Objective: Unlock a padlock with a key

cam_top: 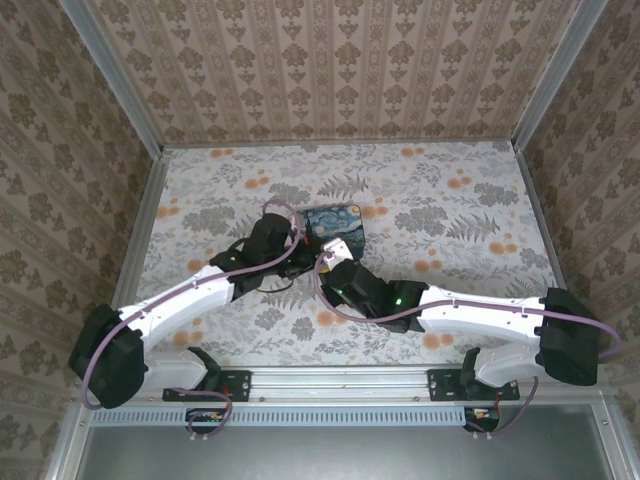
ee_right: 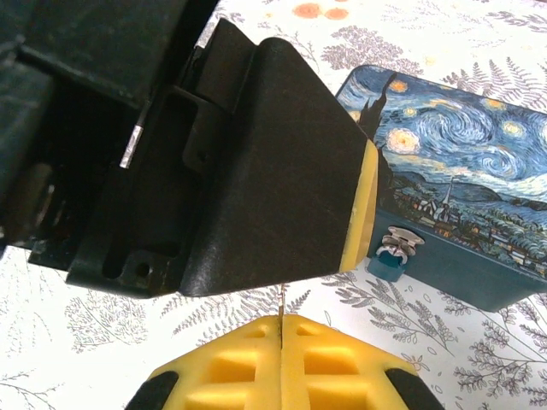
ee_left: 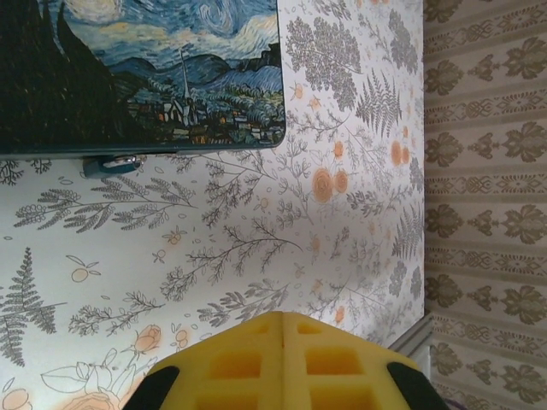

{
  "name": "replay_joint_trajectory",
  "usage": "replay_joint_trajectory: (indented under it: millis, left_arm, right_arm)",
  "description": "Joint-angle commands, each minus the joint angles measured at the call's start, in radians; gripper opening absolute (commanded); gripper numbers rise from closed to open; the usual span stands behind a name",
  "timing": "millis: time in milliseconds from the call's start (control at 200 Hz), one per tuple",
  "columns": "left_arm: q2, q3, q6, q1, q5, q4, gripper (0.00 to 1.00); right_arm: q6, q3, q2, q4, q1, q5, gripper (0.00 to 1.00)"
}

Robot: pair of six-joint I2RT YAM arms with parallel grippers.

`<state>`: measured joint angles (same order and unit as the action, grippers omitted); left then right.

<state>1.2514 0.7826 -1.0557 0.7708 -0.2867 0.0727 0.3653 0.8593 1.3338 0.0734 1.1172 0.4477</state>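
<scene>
The padlock (ee_right: 390,261) is a small bluish block hanging from a silver clasp (ee_right: 402,242) on the front wall of the starry-night box (ee_right: 461,171). My right gripper (ee_right: 281,319) is shut on the key (ee_right: 281,301), whose thin metal blade sticks out between the yellow pads, a short way left of the padlock. In the left wrist view the padlock (ee_left: 111,163) peeks out under the box's edge (ee_left: 145,77). My left gripper (ee_left: 283,318) is shut with nothing seen between its pads, well short of the padlock. One of its black fingers (ee_right: 282,171) stands just beyond the key.
The box (cam_top: 333,224) sits mid-table on the floral cloth (cam_top: 450,220), with both arms meeting just in front of it. Patterned walls (cam_top: 330,70) close in the back and both sides. Open cloth lies to the right and left of the box.
</scene>
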Motion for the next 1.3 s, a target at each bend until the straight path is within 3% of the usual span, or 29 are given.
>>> replay_joint_trajectory:
  millis: [0,15,75,115,180,260,440,570,805,1030,1295]
  left_arm:
    - [0.006,-0.034,0.0,0.016,0.018,-0.045,0.0]
    - [0.005,-0.039,0.0,0.015,0.018,-0.051,0.0]
    - [0.001,-0.048,0.011,0.014,0.027,-0.062,0.0]
    - [-0.001,-0.051,0.024,0.013,0.032,-0.066,0.0]
    - [-0.003,-0.052,0.044,0.009,0.038,-0.066,0.0]
    - [-0.012,-0.067,0.067,0.003,0.046,-0.081,0.0]
    - [-0.048,-0.119,0.115,-0.033,0.049,-0.156,0.0]
    - [-0.094,-0.163,0.184,-0.047,0.054,-0.245,0.0]
    - [-0.182,-0.24,0.257,-0.067,0.046,-0.431,0.0]
    - [-0.202,-0.277,0.219,-0.07,0.013,-0.628,0.0]
    - [-0.155,-0.266,0.139,-0.07,-0.012,-0.789,0.0]
  right_arm:
    - [0.003,0.035,0.006,-0.001,0.005,0.033,0.0]
    - [0.006,0.034,0.004,-0.001,0.004,0.035,0.01]
    - [0.022,0.025,-0.004,-0.009,0.0,0.029,0.25]
    - [0.036,0.012,-0.019,-0.014,-0.007,0.019,0.35]
    - [0.064,-0.02,-0.06,-0.035,-0.029,-0.022,0.47]
    - [0.113,-0.082,-0.139,-0.072,-0.067,-0.083,0.54]
    - [0.267,-0.263,-0.343,-0.198,-0.204,-0.264,0.58]
    - [0.384,-0.35,-0.394,-0.321,-0.301,-0.411,0.61]
    - [0.572,-0.395,-0.258,-0.635,-0.363,-0.577,0.65]
    - [0.69,-0.388,-0.099,-0.932,-0.363,-0.595,0.65]
    - [0.728,-0.385,-0.02,-1.101,-0.364,-0.601,0.63]
